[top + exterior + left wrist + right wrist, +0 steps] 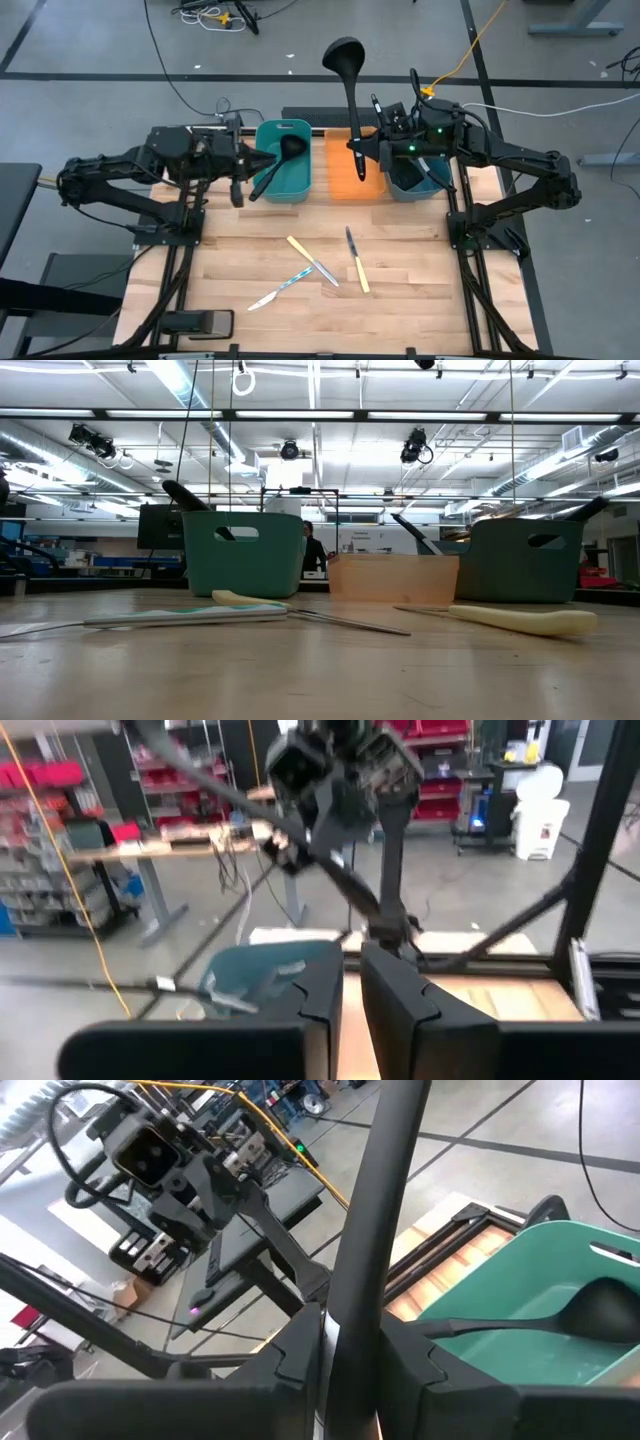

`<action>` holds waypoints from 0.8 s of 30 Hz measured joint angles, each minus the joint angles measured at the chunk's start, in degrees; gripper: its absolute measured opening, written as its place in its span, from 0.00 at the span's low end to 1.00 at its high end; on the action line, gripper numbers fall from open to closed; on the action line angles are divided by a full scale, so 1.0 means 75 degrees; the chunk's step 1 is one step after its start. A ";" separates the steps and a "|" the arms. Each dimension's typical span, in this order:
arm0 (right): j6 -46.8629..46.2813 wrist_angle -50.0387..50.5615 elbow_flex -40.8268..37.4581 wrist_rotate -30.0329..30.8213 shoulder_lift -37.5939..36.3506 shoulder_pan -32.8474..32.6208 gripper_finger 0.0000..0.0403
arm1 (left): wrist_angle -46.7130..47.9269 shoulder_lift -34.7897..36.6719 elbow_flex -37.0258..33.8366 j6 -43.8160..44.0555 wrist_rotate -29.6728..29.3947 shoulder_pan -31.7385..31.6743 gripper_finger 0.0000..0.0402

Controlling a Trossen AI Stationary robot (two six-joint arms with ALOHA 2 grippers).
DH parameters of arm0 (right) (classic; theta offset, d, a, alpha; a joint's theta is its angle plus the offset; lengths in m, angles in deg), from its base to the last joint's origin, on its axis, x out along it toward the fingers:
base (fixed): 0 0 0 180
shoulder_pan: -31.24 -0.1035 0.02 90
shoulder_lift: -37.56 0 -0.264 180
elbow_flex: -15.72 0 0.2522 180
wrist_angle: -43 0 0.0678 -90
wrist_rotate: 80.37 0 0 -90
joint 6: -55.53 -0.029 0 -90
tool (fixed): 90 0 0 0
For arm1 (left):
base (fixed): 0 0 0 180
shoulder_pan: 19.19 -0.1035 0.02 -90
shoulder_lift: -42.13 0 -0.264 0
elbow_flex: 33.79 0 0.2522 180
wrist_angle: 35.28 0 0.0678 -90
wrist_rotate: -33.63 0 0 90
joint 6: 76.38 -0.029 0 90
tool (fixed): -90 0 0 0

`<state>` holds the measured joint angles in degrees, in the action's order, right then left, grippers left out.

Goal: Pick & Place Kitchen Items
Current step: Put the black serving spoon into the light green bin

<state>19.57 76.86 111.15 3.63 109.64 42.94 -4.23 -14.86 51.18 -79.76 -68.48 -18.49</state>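
Observation:
A black ladle [347,90] stands nearly upright over the orange tray [340,185], bowl on top, with my right gripper [366,150] shut on its handle. Another black ladle [275,165] lies in the left teal bin [300,130], its handle leaning on the bin's near-left rim. My left gripper [240,172] hovers level just left of that bin, its fingers [325,1005] a narrow gap apart with nothing between them. Three knives lie on the table: two with yellow handles [300,248] [360,272] and one with a light-blue handle [293,281]. My right gripper pinches the ladle's handle [352,1315] between its two fingers, toward the handle's lower end. The fingers come about level from the table's right and lie across the handle. The ladle is lifted clear, close to upright, its bowl [342,55] high above the gripper.
The right teal bin [440,188] holds several dark utensils that stick out above its rim [415,532]. Bins and tray line the table's far edge. Bare wood lies around the knives in the table's middle and near part.

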 joint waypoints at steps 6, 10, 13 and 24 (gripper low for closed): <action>-0.0067 -0.0035 0.0000 -0.0158 0.0000 0.0000 0.17 | -0.0160 -0.0281 -0.0013 -0.0277 -0.0044 -0.0005 0.17; -0.0070 -0.0036 0.0000 -0.0161 0.0000 0.0000 0.17 | -0.0199 -0.0419 -0.0006 -0.0335 -0.0045 -0.0005 0.20; -0.0073 -0.0036 0.0000 -0.0213 0.0000 0.0000 0.17 | -0.0203 -0.0474 -0.0015 -0.0443 -0.0073 -0.0002 0.22; -0.0429 -0.0037 -0.0003 -0.0543 0.0003 -0.0002 0.17 | -0.0572 -0.0708 -0.0013 -0.2543 -0.0383 -0.0005 0.33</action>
<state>16.35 76.58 111.13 -0.44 109.66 42.93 -8.52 -20.17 51.08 -98.83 -71.35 -18.52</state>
